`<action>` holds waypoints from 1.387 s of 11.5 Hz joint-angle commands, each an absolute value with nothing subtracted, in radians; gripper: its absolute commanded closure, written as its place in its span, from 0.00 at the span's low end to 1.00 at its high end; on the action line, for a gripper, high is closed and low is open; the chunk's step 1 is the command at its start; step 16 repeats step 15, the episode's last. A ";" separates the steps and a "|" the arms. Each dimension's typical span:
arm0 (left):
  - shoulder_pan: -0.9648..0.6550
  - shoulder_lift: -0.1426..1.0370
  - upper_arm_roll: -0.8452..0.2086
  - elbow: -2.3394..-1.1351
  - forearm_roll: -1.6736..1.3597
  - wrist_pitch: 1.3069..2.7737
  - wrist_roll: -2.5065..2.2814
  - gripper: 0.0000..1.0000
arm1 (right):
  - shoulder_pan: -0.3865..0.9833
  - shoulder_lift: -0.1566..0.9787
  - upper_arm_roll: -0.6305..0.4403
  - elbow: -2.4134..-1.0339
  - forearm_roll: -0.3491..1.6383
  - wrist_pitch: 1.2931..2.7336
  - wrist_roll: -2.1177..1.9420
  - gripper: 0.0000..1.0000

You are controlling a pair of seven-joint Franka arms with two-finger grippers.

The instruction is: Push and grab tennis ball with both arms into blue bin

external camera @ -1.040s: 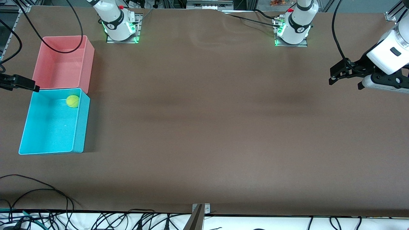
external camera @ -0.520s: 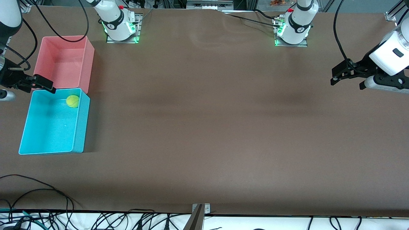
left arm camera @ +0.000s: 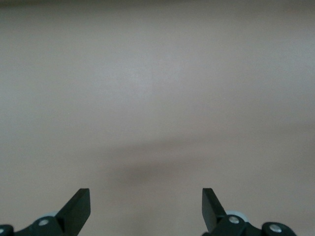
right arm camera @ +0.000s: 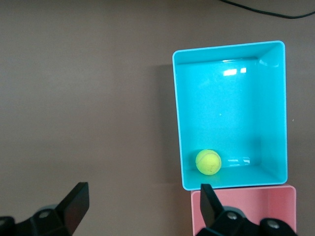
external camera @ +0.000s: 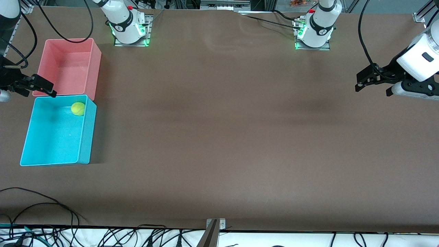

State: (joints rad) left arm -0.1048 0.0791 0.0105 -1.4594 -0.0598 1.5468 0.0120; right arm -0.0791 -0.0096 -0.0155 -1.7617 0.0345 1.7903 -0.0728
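Tennis ball (external camera: pixel 78 108) at rest inside blue bin (external camera: pixel 85 137), near its twelve o'clock wall beside pink bin (external camera: pixel 96 68). Right gripper (external camera: pixel 36 87) spread and empty above the bins' shared edge; left gripper (external camera: pixel 364 79) likewise spread, idle over bare table (external camera: pixel 219 137). Possible snag: clipping a bin wall on retreat.

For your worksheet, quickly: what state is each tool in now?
Left tool: open, holding nothing.
Right tool: open, holding nothing.

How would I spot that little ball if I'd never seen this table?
Go to the right arm's end of the brown table, where two bins sit side by side. The tennis ball lies inside the blue bin, in the corner nearest the pink bin. It's the only small fuzzy yellow-green thing there.
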 commanded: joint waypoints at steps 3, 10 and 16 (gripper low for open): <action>-0.101 0.087 0.006 -1.445 -0.041 1.528 0.015 0.00 | 0.006 -0.031 -0.095 -1.790 0.058 1.804 -0.066 0.00; -0.098 0.086 0.014 -1.442 -0.041 1.516 0.026 0.00 | 0.008 -0.018 -0.086 -1.752 0.043 1.769 -0.080 0.00; -0.098 0.087 0.014 -1.442 -0.041 1.514 0.026 0.00 | 0.006 -0.018 -0.089 -1.740 0.041 1.746 -0.081 0.00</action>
